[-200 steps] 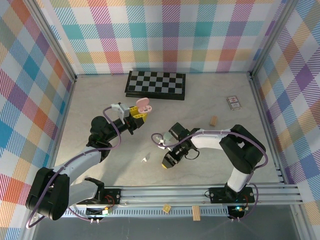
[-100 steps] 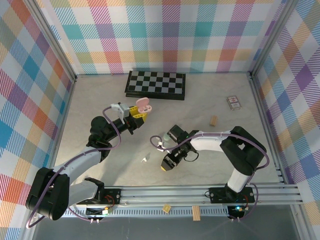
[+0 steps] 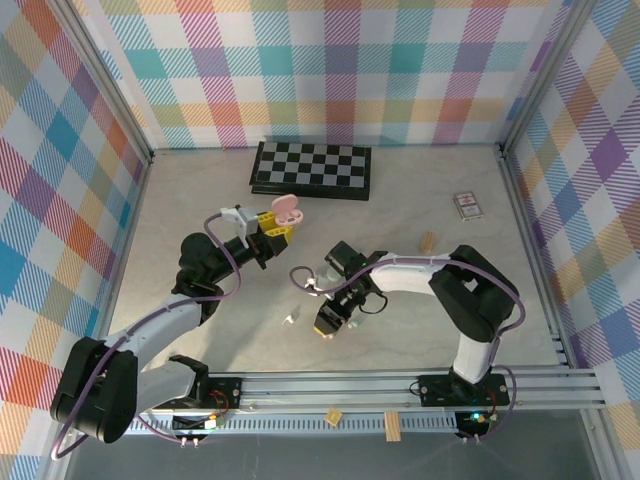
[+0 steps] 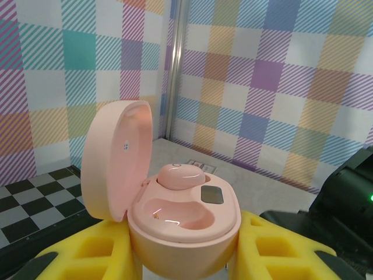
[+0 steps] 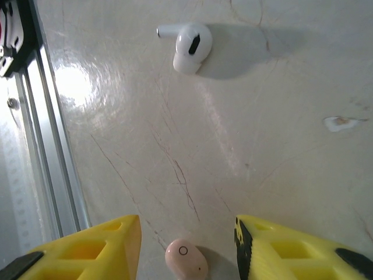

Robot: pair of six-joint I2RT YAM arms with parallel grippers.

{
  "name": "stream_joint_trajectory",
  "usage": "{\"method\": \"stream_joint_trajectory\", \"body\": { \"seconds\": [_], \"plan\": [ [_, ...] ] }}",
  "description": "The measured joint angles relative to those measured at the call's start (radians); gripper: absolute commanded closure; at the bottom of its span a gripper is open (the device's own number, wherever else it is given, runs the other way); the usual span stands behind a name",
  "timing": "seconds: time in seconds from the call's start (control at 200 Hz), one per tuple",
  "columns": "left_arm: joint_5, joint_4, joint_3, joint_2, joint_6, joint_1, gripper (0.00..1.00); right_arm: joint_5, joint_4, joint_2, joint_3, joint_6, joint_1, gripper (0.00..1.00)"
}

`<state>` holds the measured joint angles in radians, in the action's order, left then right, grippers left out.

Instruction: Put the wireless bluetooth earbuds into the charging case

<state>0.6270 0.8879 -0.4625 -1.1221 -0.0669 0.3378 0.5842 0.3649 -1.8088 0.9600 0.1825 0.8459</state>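
My left gripper (image 3: pixel 270 231) is raised over the table, shut on an open pink charging case (image 4: pixel 183 224). Its lid (image 4: pixel 113 157) stands up on the left. One pink earbud (image 4: pixel 180 175) sits in the far socket; the near socket (image 4: pixel 175 213) is empty. My right gripper (image 3: pixel 327 322) is low over the table and open. A loose pink earbud (image 5: pixel 186 259) lies on the table between its yellow fingers (image 5: pixel 102 248), touching neither. A white stemmed earbud (image 5: pixel 187 44) lies further ahead of it, and it appears in the top view as a white earbud (image 3: pixel 290 318) left of the right gripper.
A small mint-green object (image 3: pixel 325 272) lies by the right arm's wrist. A chessboard (image 3: pixel 310 168) sits at the back, a card box (image 3: pixel 467 205) and a wooden block (image 3: pixel 428 241) to the right. The metal rail (image 5: pixel 41 146) runs along the near table edge.
My right gripper has slid a little to the left, closer to the white earbud. The left arm and the pink case have not moved.
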Motion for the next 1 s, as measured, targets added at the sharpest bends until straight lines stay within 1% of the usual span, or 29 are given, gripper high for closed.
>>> {"method": "stream_joint_trajectory", "body": {
  "seconds": [0.235,0.385,0.64,1.0],
  "plan": [
    [0.0,-0.007,0.0,0.002,0.0,0.0,0.76,0.034,0.023,-0.01,0.004,0.044,-0.001,0.57],
    [0.0,-0.007,0.0,0.002,0.0,0.0,0.76,0.057,0.026,-0.007,-0.008,0.044,0.003,0.57],
    [0.001,-0.006,-0.006,0.002,0.0,0.0,0.76,0.063,0.013,0.026,-0.057,0.032,0.013,0.61],
    [0.004,-0.006,-0.008,0.001,0.0,0.0,0.76,0.044,-0.013,0.04,-0.085,-0.014,0.013,0.71]
  ]
}}
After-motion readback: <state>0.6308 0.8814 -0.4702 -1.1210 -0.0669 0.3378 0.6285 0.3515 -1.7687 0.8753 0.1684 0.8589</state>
